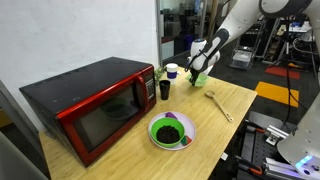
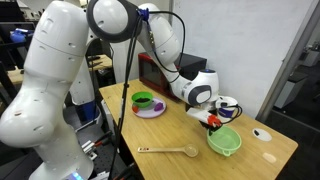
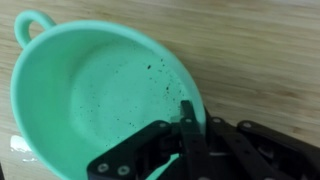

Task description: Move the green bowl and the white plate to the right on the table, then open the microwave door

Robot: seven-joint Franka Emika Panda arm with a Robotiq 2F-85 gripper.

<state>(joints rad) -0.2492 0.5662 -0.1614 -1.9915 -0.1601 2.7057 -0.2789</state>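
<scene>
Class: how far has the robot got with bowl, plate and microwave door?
Nothing looks finished. In hand: the gripper pinches the rim of the green bowl. Left: the white plate sits untouched, and the microwave door is shut.

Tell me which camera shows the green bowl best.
The wrist view: the green bowl fills much of the frame, inside and loop handle clear, the gripper shut on its rim. In both exterior views the green bowl is only a small shape by the gripper.
</scene>
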